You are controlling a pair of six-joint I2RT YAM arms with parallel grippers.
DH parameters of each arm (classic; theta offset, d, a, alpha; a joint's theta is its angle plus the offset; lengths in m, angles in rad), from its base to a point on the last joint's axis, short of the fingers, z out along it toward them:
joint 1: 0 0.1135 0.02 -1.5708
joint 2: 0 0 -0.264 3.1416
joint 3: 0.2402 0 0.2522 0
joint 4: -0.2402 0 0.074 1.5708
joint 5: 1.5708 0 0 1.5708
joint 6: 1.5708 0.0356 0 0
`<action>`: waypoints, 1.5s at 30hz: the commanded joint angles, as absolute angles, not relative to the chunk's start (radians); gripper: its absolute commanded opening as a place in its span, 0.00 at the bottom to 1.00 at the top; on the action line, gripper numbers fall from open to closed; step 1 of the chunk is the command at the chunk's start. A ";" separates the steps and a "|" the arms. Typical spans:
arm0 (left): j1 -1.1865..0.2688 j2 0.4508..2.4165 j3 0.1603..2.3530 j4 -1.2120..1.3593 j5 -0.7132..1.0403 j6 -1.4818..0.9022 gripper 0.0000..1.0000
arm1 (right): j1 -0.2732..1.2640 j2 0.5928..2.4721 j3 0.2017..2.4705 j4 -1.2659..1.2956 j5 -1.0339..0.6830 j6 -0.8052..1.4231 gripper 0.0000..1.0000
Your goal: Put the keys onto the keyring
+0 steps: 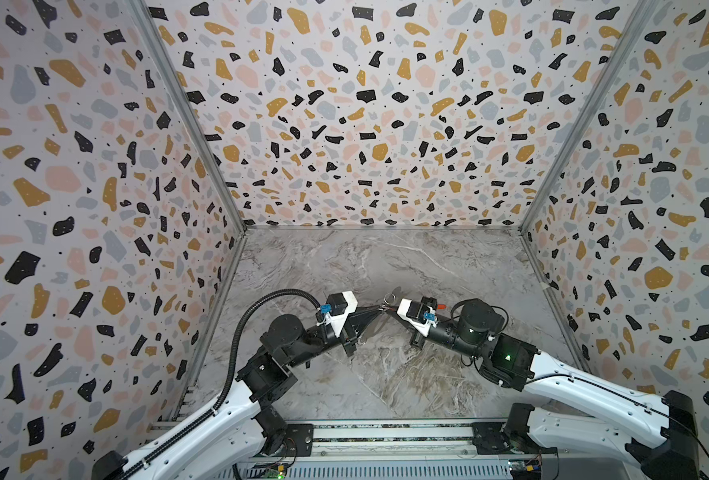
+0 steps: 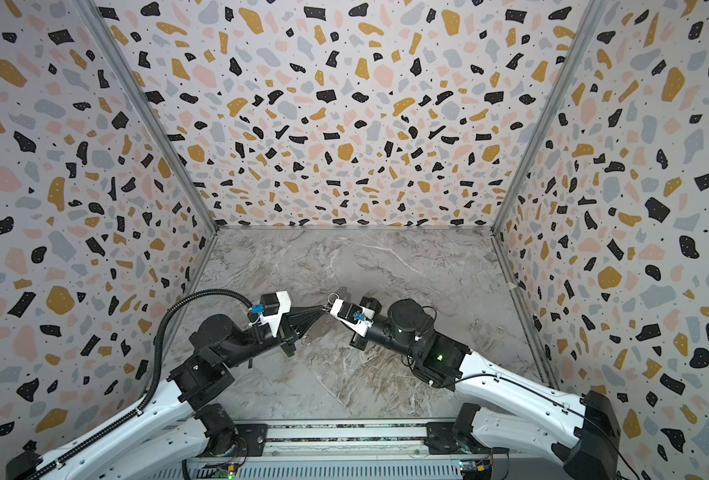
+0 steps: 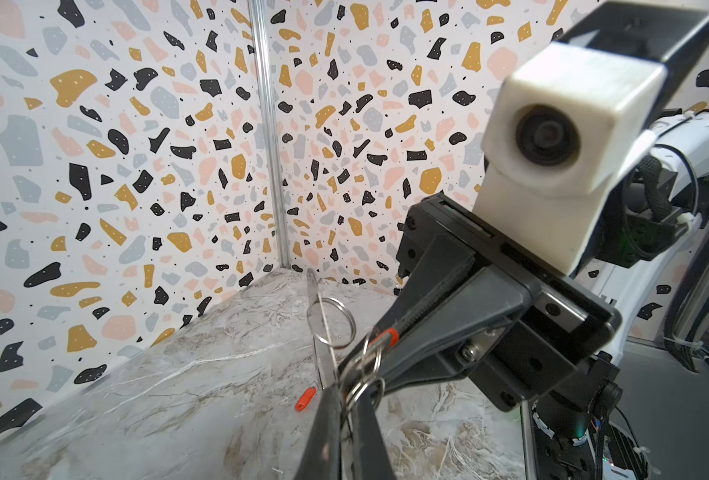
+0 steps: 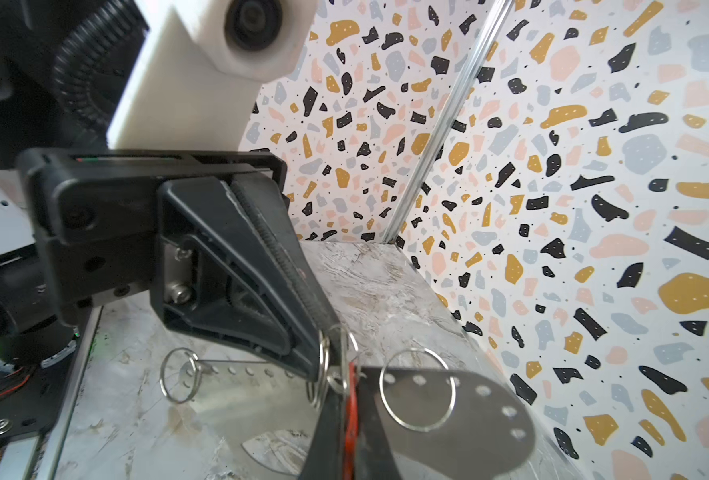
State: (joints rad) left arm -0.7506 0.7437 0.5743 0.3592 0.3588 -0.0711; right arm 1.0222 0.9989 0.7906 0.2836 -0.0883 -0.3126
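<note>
Left claw [image 1: 377, 309]: the black tapered fingers are seen pressed together on the keyring [image 4: 481, 411], which is gripped near its middle and held clear of the bench.
Right claw [image 1: 389, 312]: it is closed tight on the held key [image 4: 350, 419]. Only the key's red-orange plastic tag is seen, pinched between the ribbed black fingers.
Meeting point: the two claw tips are set nose to nose, touching or nearly so, above the middle of the bench, as shown in both top views.
Keyring: a flat, shiny grey metal strip with rounded ends and a row of small round holes. It is seen edge-on from the left wrist and broadside from the right wrist.
Wire rings [image 3: 353, 323]: a thin, round, silvery loop is hung near one end of the strip and another partway along it. Smaller split rings [image 3: 365, 374] are bunched at the claw tips, and how they are linked cannot be told.
Loose key [image 3: 305, 399]: a small red-orange oblong tag is seen lying on the bench, apart from both claws. Its metal blade cannot be made out.
Bench [image 1: 344, 266]: a smooth surface in a grey marble pattern with pale veins.
Walls [image 1: 344, 104]: matte panels printed with black, ochre, pink and grey terrazzo chips, joined by metal corner strips.
</note>
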 commanded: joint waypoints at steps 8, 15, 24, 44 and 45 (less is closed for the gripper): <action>-0.737 0.762 0.645 0.328 0.111 -0.114 0.00 | 1.090 1.010 0.791 0.412 0.209 -0.488 0.00; -0.738 0.798 0.666 0.303 0.033 -0.129 0.00 | 1.112 1.026 0.755 0.539 0.308 -0.541 0.00; -0.738 0.828 0.683 0.306 -0.029 -0.141 0.00 | 1.117 0.984 0.693 0.613 0.286 -0.607 0.00; -0.738 0.769 0.633 0.411 -0.057 -0.195 0.00 | 1.124 0.974 0.657 0.571 0.256 -0.624 0.00; -0.738 0.766 0.632 0.413 -0.062 -0.197 0.00 | 1.125 0.974 0.654 0.576 0.259 -0.626 0.00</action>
State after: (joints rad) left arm -0.7734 0.7952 0.6388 0.3023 0.1467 -0.1799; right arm 1.1168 1.0309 0.6670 0.5339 0.2531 -0.6209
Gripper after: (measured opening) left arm 0.047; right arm 0.056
